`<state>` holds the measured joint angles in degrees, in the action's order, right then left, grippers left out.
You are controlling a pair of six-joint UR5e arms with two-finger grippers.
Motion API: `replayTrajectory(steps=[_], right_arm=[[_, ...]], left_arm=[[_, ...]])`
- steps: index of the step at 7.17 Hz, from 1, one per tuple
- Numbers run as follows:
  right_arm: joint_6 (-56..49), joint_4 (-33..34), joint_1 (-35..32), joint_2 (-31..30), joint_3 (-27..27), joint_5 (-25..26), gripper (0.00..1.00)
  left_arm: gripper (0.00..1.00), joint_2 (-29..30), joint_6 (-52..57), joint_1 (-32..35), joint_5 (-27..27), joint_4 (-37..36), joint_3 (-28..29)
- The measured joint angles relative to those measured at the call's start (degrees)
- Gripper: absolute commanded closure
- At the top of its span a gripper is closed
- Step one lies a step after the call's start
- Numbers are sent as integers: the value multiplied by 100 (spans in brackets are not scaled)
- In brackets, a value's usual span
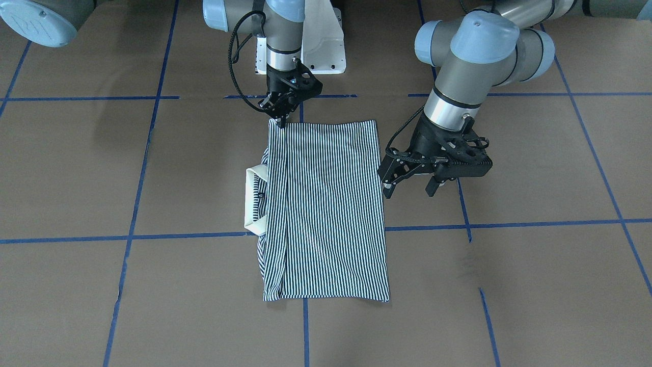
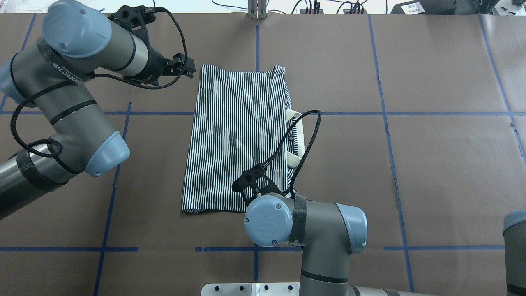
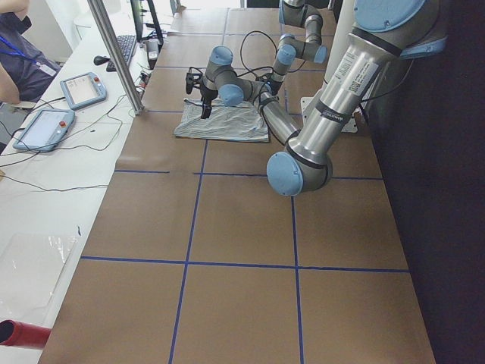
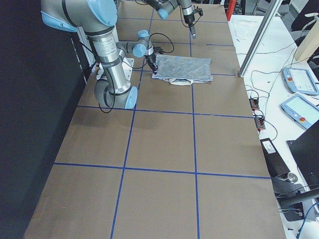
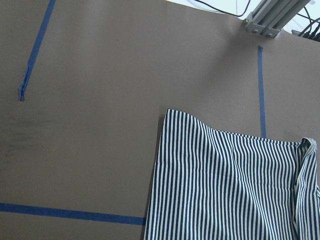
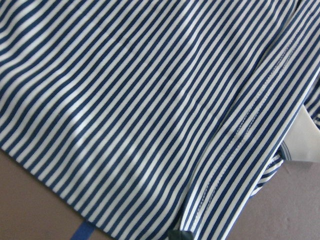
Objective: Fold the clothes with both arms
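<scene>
The right claw (image 1: 281, 120) is narrow, seemingly pinching the shirt (image 1: 331, 204) by its back corner to steady the fold. The left claw (image 1: 410, 189) hangs wide and free beside the opposite edge. From overhead, the shirt lies folded mid-counter (image 2: 431, 164), its collar (image 2: 302, 131) poking out.

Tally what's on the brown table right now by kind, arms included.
Navy-and-white striped polo shirt with white collar: 1
Grey jointed robot arms with light-blue caps: 2 (left arm, right arm)
Black two-finger grippers: 2 (left gripper, jaws open; right gripper, jaws shut on the shirt's corner)
White pedestal base: 1
Total: 6
</scene>
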<state>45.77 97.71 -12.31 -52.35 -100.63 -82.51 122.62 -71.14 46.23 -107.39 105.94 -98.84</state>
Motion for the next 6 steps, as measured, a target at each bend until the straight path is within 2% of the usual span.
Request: replayTrajectory(steps=[4,6], right_arm=[[16,-22,-309,-663,-674,-249,100],[149,-8,-337,-864,-776,-277,100]], left_arm=[[0,18,-5,0,10,-1,-4],[0,15,0,0,18,6,4]])
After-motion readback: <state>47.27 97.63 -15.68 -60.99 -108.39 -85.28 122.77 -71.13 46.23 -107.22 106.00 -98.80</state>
